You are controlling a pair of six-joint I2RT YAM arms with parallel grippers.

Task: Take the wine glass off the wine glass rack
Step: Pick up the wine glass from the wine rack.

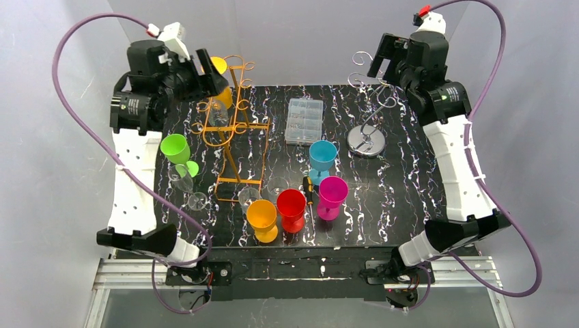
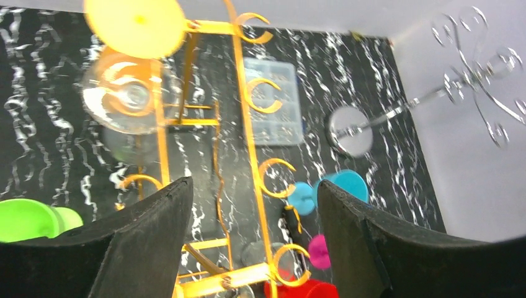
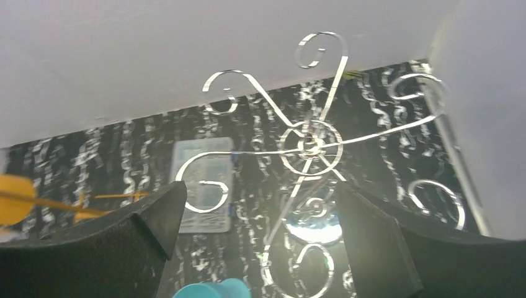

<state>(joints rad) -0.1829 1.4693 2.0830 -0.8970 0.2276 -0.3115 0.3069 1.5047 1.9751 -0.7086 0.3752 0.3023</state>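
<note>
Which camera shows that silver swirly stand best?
Top external: the silver stand shows its base and some hooks, the rest hidden by the right gripper. The right wrist looks down onto its hooks; the left wrist catches it blurred at the right edge.

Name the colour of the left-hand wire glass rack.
The wire glass rack is orange-gold; clearest in the top external view.

Black desk veined with white marble streaks. Near the far left corner, an orange wire rack hung with a yellow glass and a clear glass. Toward the far right corner, a silver scrollwork rack. By the left edge, a lime-green glass. Toward the near edge, an orange goblet, red goblet, magenta goblet and teal goblet. Mid-desk, a clear plastic box. Black left pincer and right pincer; white arm shells.
</note>
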